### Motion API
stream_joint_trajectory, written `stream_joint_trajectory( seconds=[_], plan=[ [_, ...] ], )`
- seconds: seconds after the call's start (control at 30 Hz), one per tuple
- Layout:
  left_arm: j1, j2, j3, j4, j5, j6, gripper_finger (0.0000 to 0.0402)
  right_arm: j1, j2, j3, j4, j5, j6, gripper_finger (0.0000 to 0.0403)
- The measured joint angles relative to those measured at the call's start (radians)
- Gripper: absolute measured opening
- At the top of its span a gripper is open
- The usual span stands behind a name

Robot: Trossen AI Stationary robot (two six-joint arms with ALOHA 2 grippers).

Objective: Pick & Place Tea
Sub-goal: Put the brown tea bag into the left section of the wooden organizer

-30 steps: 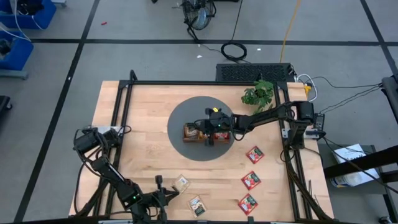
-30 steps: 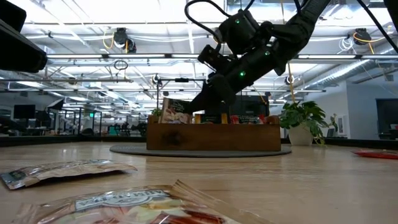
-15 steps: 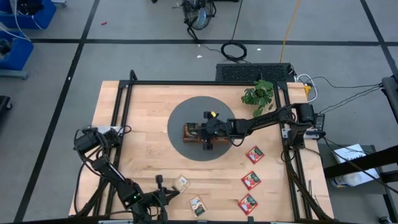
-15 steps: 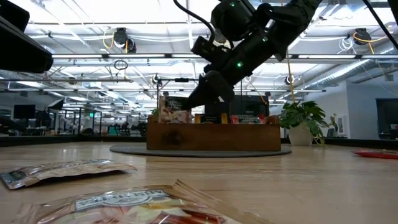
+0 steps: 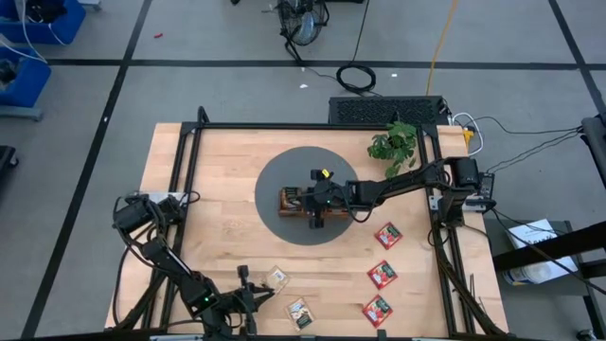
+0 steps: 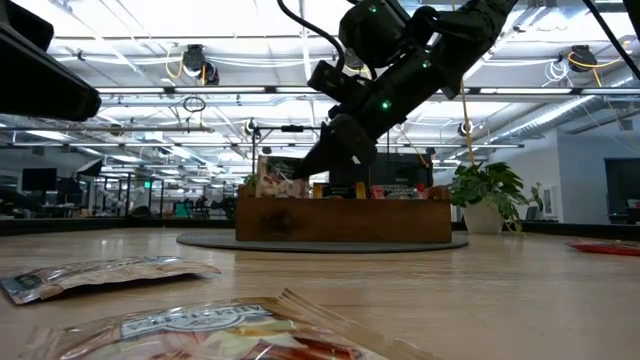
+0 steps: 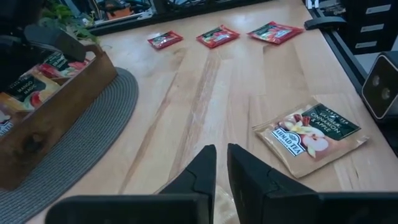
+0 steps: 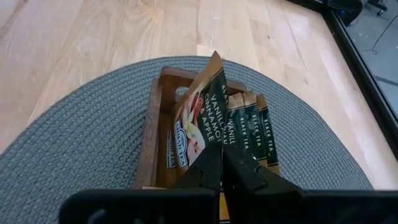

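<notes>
A wooden tray (image 5: 288, 201) sits on a round grey mat (image 5: 275, 175) at the table's middle. My right gripper (image 8: 222, 155) hovers over the tray's left end, shut on a pale orange tea packet (image 8: 199, 112) with a dark green label. Dark green packets (image 8: 252, 124) stand on edge in the neighbouring compartment. Two pale packets (image 5: 276, 277) (image 5: 300, 313) lie flat near the front edge, beside my left gripper (image 7: 221, 168). Its fingers stand a narrow gap apart, low over the table. Three red packets (image 5: 382, 275) lie flat at the front right. My right gripper pinches the packet's edge nearest the wrist (image 8: 211, 142) between its two fingers, slanting down from the table's right side. The packet stands on edge, tilted, its label side toward the other packets. Its lower part reaches into the tray's left compartment (image 8: 163, 134).
A green plant (image 5: 393, 142) stands at the far right, behind the right arm. A black frame rail (image 7: 348, 43) runs along the table's edge. Bare wood (image 7: 205, 81) lies between the mat and the red packets.
My right gripper has turned a little with the packet, which now stands over the tray's left end. It has kept still over the last half second.
</notes>
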Motion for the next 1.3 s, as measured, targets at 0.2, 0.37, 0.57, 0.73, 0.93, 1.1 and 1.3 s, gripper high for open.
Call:
stream_joint_trajectory(
  seconds=[0.2,0.37,0.57,0.73,0.93,1.1,1.3],
  plan=[
    [0.0,0.0,0.0,0.0,0.0,0.002,0.0049,0.0,0.0,0.006,-0.015,0.001,0.061,0.0],
    [0.003,0.0,0.0,0.0,0.0,0.007,0.0049,0.0,0.0,0.03,-0.051,0.006,0.108,0.0],
    [0.013,0.0,0.0,-0.002,0.001,0.014,0.0049,-0.002,0.0,0.03,-0.054,0.072,0.085,0.0],
    [0.013,0.0,0.0,-0.003,0.002,0.012,0.0049,-0.002,0.012,0.03,-0.05,0.05,0.082,0.0],
    [0.013,0.0,0.0,-0.006,0.002,0.013,0.0049,0.006,0.092,0.041,-0.03,0.032,0.076,0.0],
    [0.013,0.0,0.0,-0.004,0.002,0.008,0.0049,0.007,0.112,0.042,-0.008,0.058,0.086,0.0],
    [0.013,-0.001,0.0,-0.01,0.025,0.001,0.0049,0.014,0.105,0.04,0.005,0.055,0.045,0.0002]
  ],
)
